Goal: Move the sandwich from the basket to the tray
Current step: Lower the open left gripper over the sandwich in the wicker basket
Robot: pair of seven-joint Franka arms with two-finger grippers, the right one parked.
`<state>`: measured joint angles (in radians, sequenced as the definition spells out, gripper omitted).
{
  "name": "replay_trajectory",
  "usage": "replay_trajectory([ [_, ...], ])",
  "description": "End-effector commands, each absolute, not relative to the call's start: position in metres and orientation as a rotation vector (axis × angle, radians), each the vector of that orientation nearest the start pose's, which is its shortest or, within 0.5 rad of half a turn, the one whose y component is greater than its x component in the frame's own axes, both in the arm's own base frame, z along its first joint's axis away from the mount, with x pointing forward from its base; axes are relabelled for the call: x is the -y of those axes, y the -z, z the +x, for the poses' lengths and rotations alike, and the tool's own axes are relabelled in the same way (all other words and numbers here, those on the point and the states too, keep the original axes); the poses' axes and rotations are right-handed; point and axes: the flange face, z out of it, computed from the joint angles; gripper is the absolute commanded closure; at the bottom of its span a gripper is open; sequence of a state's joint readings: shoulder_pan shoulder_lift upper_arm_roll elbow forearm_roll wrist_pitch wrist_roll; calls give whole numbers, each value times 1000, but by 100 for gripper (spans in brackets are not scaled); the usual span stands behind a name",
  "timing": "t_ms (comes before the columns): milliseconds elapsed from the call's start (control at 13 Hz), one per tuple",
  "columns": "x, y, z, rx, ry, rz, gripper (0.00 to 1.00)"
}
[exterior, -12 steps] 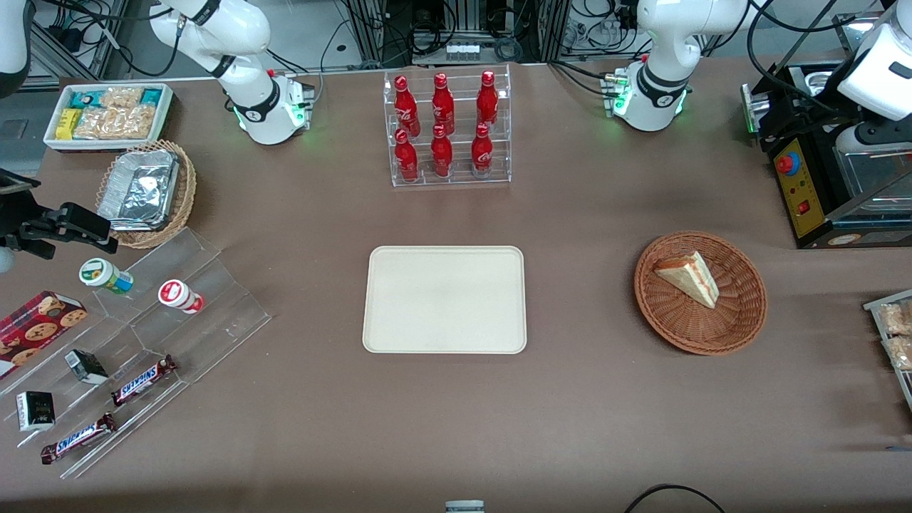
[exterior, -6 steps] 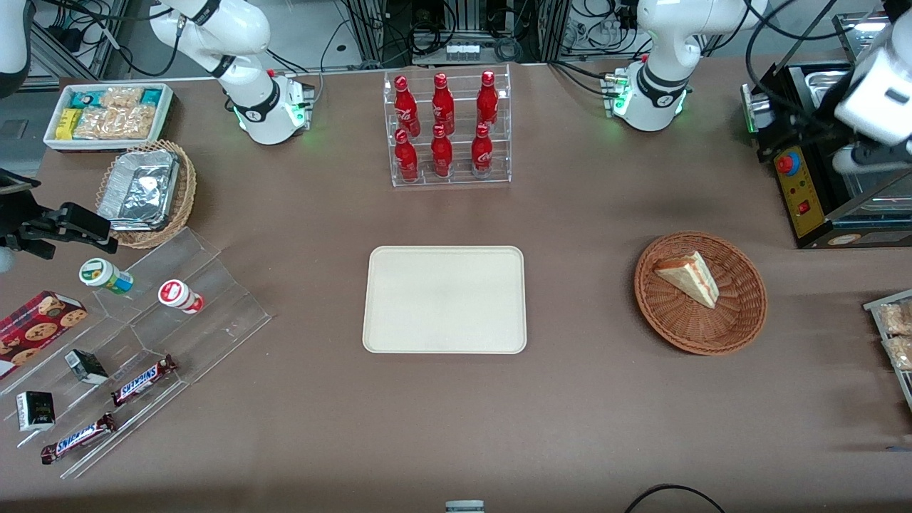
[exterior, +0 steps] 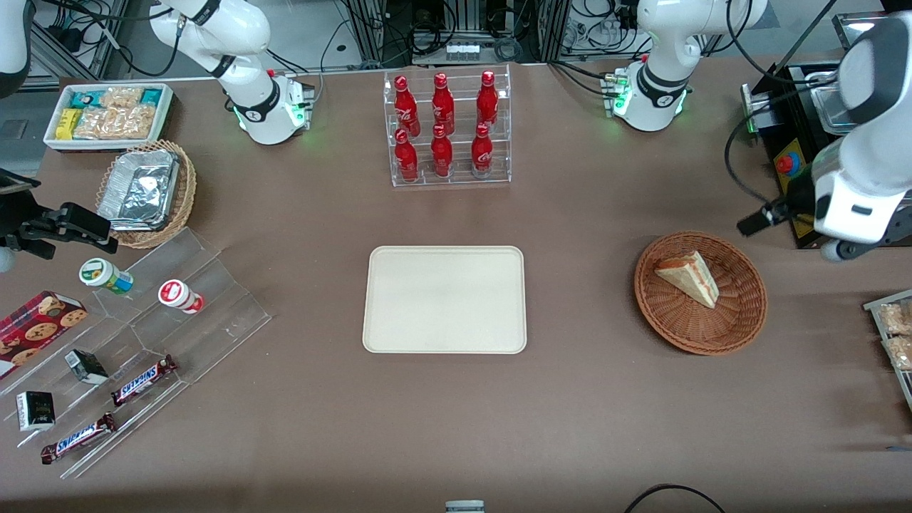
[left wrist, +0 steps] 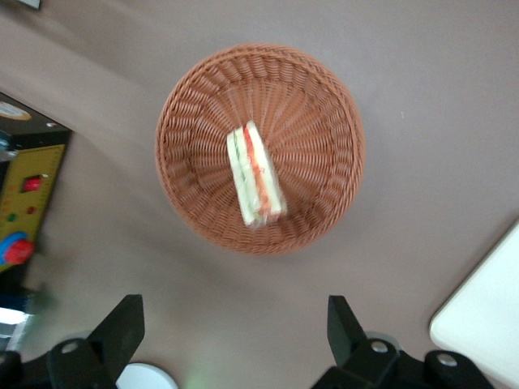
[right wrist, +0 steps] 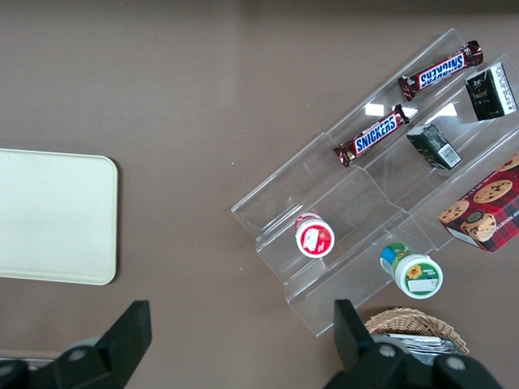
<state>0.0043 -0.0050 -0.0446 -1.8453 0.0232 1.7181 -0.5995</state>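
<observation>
Gripper (left wrist: pixel 233 332) hangs high above the table beside the basket (left wrist: pixel 324 121), jaws spread wide and empty; the sandwich (left wrist: pixel 255 177) lies tilted inside on its weave, so a careless pinch could squash or tip it, well short of the tray (exterior: pixel 444 299)

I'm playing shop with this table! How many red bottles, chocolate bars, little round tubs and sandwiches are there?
Red bottles: 6
Chocolate bars: 2
Little round tubs: 2
Sandwich: 1, in the basket
Total: 11
The tray has nothing on it, and the open gripper hangs above the table beside the basket.
</observation>
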Motion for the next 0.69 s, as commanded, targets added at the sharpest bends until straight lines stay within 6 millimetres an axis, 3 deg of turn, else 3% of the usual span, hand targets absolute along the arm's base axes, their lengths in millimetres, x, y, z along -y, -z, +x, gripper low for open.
replay_trajectory([
  [0, 17, -475, 524, 1046, -56, -2912, 0],
  [231, 7, -427, 505, 1269, 57, -2867, 0],
  [615, 6, -356, 482, 1267, 98, -2880, 0],
])
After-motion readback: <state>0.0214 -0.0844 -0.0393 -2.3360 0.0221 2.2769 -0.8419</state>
